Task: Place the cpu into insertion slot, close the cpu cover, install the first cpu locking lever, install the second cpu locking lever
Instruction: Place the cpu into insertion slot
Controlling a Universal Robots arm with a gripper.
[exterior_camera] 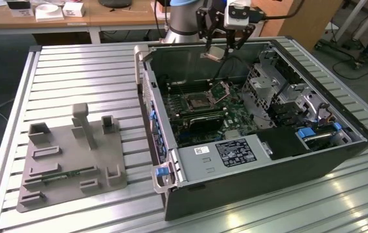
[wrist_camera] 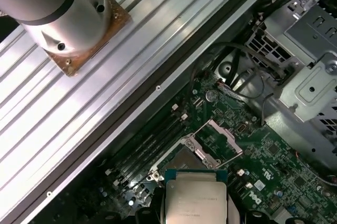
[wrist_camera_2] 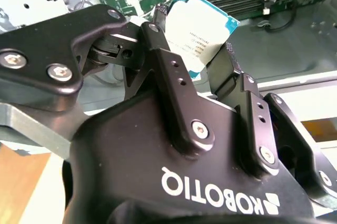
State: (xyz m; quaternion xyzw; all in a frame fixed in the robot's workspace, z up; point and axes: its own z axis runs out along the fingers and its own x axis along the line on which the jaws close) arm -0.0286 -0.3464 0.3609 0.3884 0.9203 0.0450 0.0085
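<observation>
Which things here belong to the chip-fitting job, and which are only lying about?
Job: black tool gripping the flat square silvery chip; dark square metal-rimmed socket; raised silvery frame cover.
Lying about: grey moulded holder tray; white boxes on the wooden desk; blue plastic latch.

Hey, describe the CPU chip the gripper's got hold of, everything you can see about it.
The cpu is a small flat square chip with a silvery-tan metal top that carries print, and a thin teal-green board edge around that top. The black gripper clamps it by two opposite edges. In the exterior view it hangs tilted in the air over the open dark computer case, touching nothing but the gripper. In the first wrist view it sits above the green motherboard, not seated.
</observation>
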